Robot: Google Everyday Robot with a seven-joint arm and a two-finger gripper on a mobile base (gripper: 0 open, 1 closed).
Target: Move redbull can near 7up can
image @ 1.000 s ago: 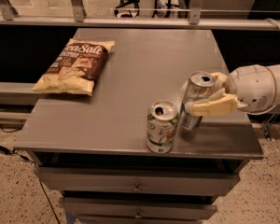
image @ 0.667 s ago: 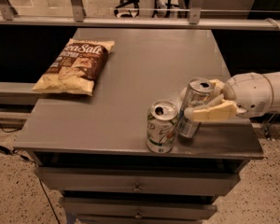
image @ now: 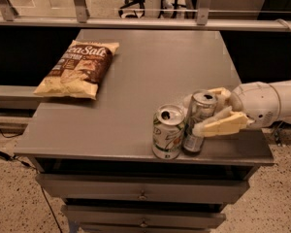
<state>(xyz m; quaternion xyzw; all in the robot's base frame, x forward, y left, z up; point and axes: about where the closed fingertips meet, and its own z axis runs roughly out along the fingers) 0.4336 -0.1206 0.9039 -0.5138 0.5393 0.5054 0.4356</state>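
**Fig. Claw (image: pixel 194 114) opening around the redbull (image: pixel 199 125) beside the 7up (image: pixel 168 132), at the table's near edge.**

Nearest, by the front edge of the table (image: pixel 150 67), the 7up stands upright with its top opened. The redbull is just beside it at 3 o'clock; whether the two touch cannot be told. The redbull's long axis is near vertical, with the top leaning slightly toward 1 o'clock. The claw reaches in from 3 o'clock and is opening around the can, one finger (image: pixel 222 126) across its near face and the other behind it. The can thus sits between them at the claw's 9 o'clock end. The placing looks done; the next move is likely a retreat toward 3 o'clock, tipping neither can. Well apart at 10 o'clock lies a chip bag (image: pixel 77 69).
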